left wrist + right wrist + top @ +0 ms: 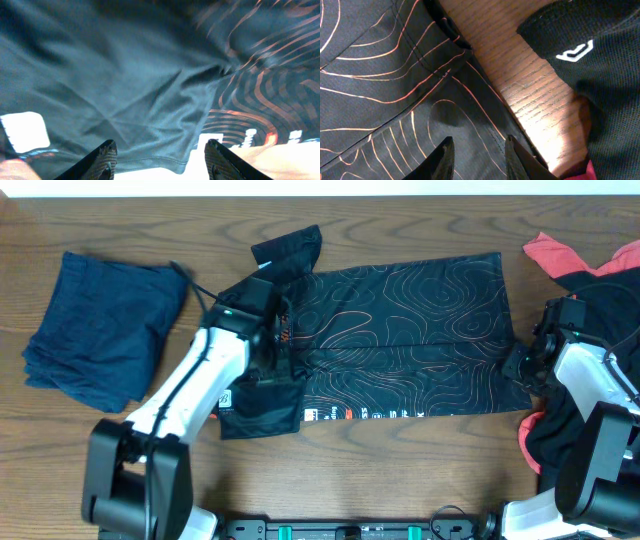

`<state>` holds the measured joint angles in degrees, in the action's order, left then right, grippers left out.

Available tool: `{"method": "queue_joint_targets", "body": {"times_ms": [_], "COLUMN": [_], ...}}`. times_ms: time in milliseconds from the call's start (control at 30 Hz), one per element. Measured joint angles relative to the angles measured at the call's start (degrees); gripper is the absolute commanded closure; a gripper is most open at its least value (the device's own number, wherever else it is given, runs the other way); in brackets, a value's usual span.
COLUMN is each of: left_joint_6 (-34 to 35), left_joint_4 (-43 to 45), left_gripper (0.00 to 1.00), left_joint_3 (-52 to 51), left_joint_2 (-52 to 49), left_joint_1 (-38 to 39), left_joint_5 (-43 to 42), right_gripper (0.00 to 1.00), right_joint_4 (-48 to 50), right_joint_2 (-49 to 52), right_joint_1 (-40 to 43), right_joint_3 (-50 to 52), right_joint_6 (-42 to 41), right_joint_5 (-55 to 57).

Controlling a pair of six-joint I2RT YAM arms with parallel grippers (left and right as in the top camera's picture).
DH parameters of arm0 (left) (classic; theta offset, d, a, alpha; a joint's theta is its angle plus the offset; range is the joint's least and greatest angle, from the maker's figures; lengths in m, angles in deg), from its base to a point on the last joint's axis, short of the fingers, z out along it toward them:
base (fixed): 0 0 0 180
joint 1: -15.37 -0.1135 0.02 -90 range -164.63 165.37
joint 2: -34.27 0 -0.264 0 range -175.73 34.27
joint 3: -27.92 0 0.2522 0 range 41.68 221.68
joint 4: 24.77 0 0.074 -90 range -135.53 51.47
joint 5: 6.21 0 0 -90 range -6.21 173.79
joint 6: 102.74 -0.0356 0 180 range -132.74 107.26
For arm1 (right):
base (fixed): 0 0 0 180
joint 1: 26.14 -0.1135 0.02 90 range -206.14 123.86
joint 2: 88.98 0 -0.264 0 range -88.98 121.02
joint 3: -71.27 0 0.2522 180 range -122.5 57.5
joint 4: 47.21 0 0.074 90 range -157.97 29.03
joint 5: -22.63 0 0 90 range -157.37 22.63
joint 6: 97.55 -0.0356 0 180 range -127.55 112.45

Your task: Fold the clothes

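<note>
Black fingers (pixel 107 159) of the left end effector (pixel 162 162) fill the bottom of its wrist view. They are spread wide with nothing clamped between them, and rumpled dark cloth lies close beneath. That cloth is the sleeve end of the jersey (pixel 410 330), whose orange contour lines and white-orange lettering show at the right of that view.

The right end effector (pixel 477 160) has a narrower gap but also grips nothing. It hangs over the jersey's right edge, just where the cloth meets bare table (pixel 520 85).

From overhead, the jersey lies across the middle of the table (pixel 400 480). One sleeve (pixel 290 248) sticks out at the far side, and a dark flap (pixel 260 408) lies at the near side beside the lettering. The left end effector (pixel 265 330) sits on the jersey's left end and the right end effector (pixel 525 365) at its opposite edge.

Further off, a navy garment (pixel 100 330) lies bunched at the left. At the right, a black garment (pixel 610 290) with a white logo rests on a red garment (pixel 560 255).

I judge that the jersey is already partly folded, and that another fold is being set up. Next, each end effector likely needs to lower onto an edge and pinch only the layer to be turned, then both lift together so the thin cloth does not drag or bunch.
</note>
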<state>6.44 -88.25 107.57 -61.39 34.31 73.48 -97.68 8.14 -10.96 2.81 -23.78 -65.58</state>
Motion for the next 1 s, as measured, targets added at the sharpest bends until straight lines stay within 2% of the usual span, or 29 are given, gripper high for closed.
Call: {"method": "queue_joint_targets", "body": {"times_ms": [400, 600, 667, 700, 1000], "left_joint_6": [0.0, -0.6, -0.9, -0.9, -1.2], "left_joint_4": [1.7, 2.1, 2.2, 2.3, 2.1], "left_gripper": [0.43, 0.69, 0.81, 0.94, 0.94], "left_joint_3": [-1.7, -1.7, -1.7, -1.7, -0.8], "left_joint_2": [-7.6, -10.7, -11.1, -11.1, -11.1], "left_joint_1": [8.2, 9.4, 9.4, 9.4, 8.4], "left_joint_5": [0.0, 0.1, 0.2, 0.2, 0.7], "right_gripper": [0.68, 0.67, 0.68, 0.68, 0.68], "right_joint_4": [-0.1, -0.3, -0.3, -0.3, -0.3], "right_joint_2": [0.0, 0.0, 0.0, 0.0, 0.0], "right_joint_1": [0.0, 0.0, 0.0, 0.0, 0.0], "right_joint_3": [0.0, 0.0, 0.0, 0.0, 0.0], "right_joint_6": [0.0, 0.0, 0.0, 0.0, 0.0], "right_joint_5": [0.2, 0.2, 0.3, 0.3, 0.4]}}
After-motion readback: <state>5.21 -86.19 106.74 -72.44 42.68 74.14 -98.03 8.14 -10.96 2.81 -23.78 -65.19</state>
